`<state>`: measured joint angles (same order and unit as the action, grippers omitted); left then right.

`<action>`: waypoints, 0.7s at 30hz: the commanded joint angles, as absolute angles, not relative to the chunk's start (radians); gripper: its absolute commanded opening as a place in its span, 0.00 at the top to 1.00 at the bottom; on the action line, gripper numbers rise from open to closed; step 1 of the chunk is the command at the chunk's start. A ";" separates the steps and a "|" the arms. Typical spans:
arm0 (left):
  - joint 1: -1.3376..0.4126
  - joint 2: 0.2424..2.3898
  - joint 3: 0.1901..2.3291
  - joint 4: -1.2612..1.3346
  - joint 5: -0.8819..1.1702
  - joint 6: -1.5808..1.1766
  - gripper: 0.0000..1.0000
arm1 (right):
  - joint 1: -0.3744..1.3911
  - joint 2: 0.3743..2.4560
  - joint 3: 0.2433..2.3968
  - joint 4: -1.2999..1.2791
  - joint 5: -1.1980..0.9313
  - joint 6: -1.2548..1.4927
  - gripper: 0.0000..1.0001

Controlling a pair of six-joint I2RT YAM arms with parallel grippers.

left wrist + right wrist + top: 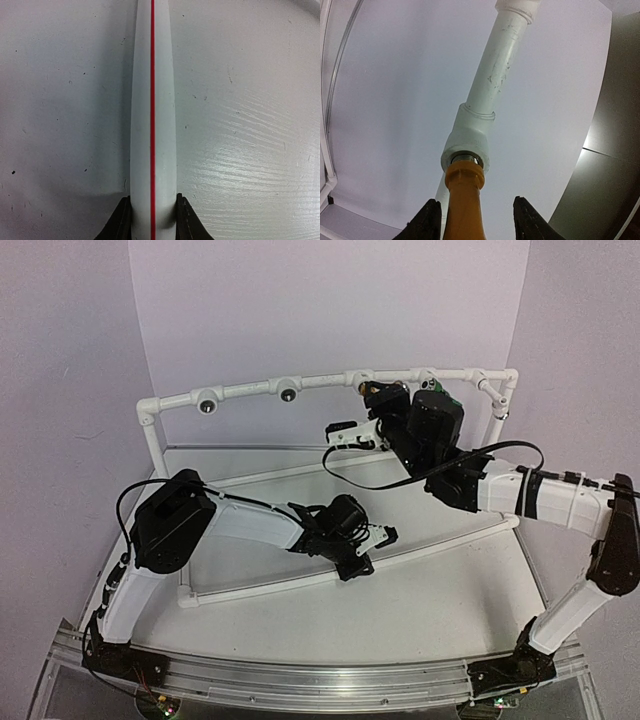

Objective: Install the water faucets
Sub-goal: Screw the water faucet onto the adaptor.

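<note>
1. I'm on the screw-in step. The yellow-orange faucet (464, 210) sits with its threaded end in a tee socket (466, 145) on the top rail of the white pipe frame (240, 390).
2. Right end effector (476, 201) straddles the faucet with its fingers apart. There's a gap on one side, so it's not clamped.
3. Left end effector (153, 200) is clamped on the frame's bottom rail (142, 100), bracing it.
4. Next, I reckon: close on the faucet and twist it home in line with the socket.

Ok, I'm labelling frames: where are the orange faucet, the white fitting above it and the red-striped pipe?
orange faucet (464, 200): right wrist view, body.
white fitting (469, 137): right wrist view, sleeve.
red-striped pipe (162, 115): left wrist view, mid-length.
</note>
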<state>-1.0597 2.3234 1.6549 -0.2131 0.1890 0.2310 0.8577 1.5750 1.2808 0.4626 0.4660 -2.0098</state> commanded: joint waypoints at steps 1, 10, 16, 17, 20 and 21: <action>-1.097 2.405 1.588 -0.460 0.348 0.262 1.00 | 0.848 1.602 1.305 0.541 0.456 -2.052 0.57; -1.097 2.404 1.587 -0.460 0.349 0.262 1.00 | 0.836 1.641 1.324 0.558 0.456 -2.087 0.75; -1.097 2.401 1.586 -0.460 0.351 0.263 1.00 | 0.829 1.658 1.332 0.568 0.450 -2.107 0.83; -1.097 2.401 1.586 -0.460 0.351 0.263 1.00 | 0.828 1.661 1.336 0.568 0.452 -2.109 0.84; -1.097 2.402 1.586 -0.460 0.353 0.262 1.00 | 0.827 1.674 1.351 0.569 0.459 -2.109 0.91; -1.097 2.402 1.586 -0.460 0.353 0.263 1.00 | 0.827 1.680 1.359 0.570 0.466 -2.109 0.96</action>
